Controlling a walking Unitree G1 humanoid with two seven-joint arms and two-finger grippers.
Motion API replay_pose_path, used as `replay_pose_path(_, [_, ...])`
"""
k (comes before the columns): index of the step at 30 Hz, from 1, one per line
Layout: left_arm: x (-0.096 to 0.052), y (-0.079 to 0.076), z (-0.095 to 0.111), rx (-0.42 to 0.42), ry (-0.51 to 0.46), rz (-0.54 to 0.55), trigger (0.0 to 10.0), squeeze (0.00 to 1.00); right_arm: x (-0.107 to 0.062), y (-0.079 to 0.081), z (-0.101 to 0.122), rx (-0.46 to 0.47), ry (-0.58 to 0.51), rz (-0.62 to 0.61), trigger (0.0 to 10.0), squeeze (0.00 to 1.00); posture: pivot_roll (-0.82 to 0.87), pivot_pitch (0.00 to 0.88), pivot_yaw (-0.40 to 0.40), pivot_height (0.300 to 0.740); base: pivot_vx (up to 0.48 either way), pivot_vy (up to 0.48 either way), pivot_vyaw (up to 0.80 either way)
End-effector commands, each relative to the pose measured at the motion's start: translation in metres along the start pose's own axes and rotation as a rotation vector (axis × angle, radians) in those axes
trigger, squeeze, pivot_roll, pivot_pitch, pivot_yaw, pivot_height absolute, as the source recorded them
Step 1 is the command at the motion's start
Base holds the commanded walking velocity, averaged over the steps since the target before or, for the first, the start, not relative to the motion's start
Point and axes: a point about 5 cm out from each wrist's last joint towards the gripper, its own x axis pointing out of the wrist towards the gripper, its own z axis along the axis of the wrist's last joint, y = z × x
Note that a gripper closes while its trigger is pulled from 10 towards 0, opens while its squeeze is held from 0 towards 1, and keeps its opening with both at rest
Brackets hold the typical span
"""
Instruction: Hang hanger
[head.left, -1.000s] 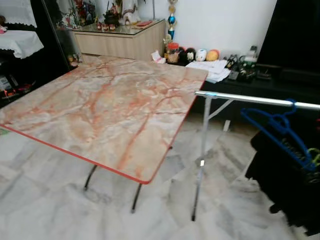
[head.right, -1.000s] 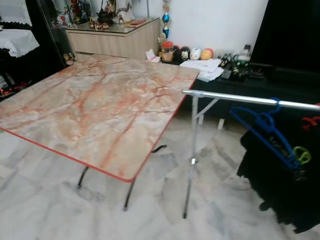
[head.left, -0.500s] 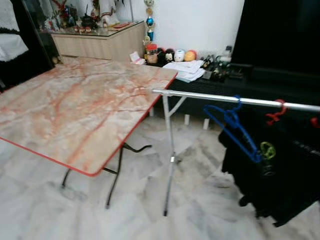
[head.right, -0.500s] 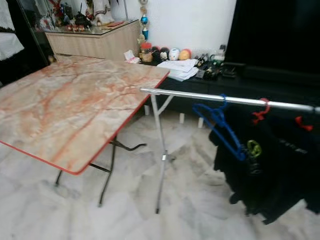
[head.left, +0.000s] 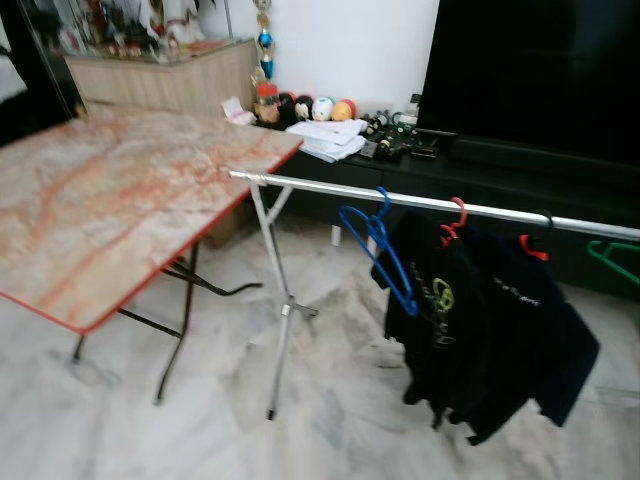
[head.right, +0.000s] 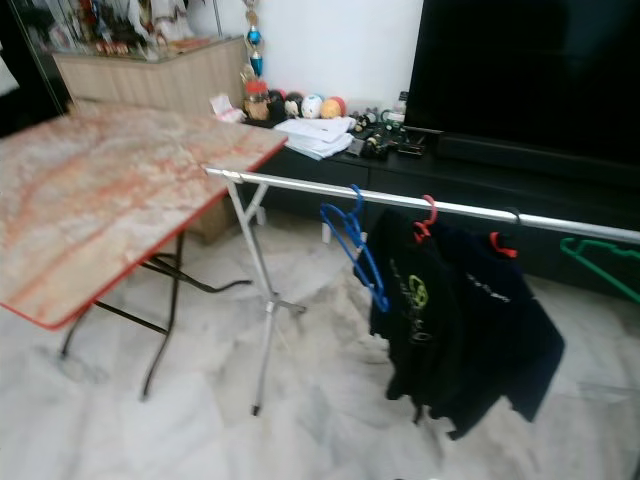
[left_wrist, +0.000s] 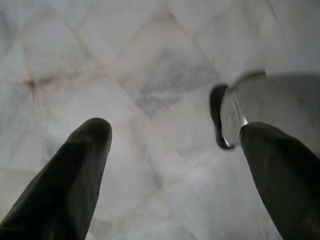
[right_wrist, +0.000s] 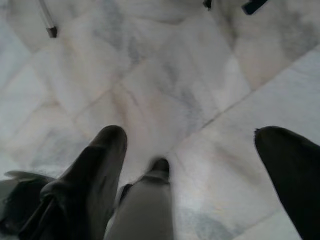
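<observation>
Judging from the rail (head.left: 420, 203), the hanging looks done or very nearly so: the blue hanger (head.left: 378, 243) is hooked over it, empty, just beside the black shirts (head.left: 480, 320) on their red hangers (head.left: 453, 222). A green hanger (head.left: 615, 262) sits farther along the rail, past the shirts. The marble-topped table (head.left: 110, 195) stands near the rail's free end, on the side away from the clothes. My left gripper (left_wrist: 170, 165) hangs over bare floor, fingers spread wide with nothing between them; my right gripper (right_wrist: 200, 170) is the same, parted and empty above the tiles. With no hanger in either grip, I reckon nothing is left unless another one waits somewhere I can't see.
</observation>
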Motion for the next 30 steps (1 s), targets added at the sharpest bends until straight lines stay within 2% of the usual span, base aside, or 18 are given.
replay_pose_path(1, [0.0002,0.0031,0.0013,-0.013,0.003,0.011,10.0,0.00,-0.0004,-0.0012,-0.0017,-0.003,0.007,-0.003,10.0,0.00,0.09,0.000,0.031,0.740,0.000,0.000,0.00])
replay_pose_path(8, [0.0003,0.0029,0.0021,-0.025,-0.002,0.015,10.0,0.00,-0.0004,-0.0015,-0.0011,0.013,0.001,-0.007,10.0,0.00,0.12,0.000,0.027,0.740,0.000,0.000,0.00])
replay_pose_path(17, [0.0006,0.0020,0.0039,-0.039,-0.007,0.018,10.0,0.00,0.0000,-0.0021,0.0018,-0.020,-0.001,0.003,10.0,0.00,0.12,0.000,0.020,0.740,0.000,0.000,0.00])
replay_pose_path(30, [0.0007,0.0027,0.0046,-0.033,-0.010,0.018,10.0,0.00,0.0001,-0.0018,0.0016,-0.027,0.005,0.001,10.0,0.00,0.12,0.000,0.022,0.740,0.000,0.000,0.80])
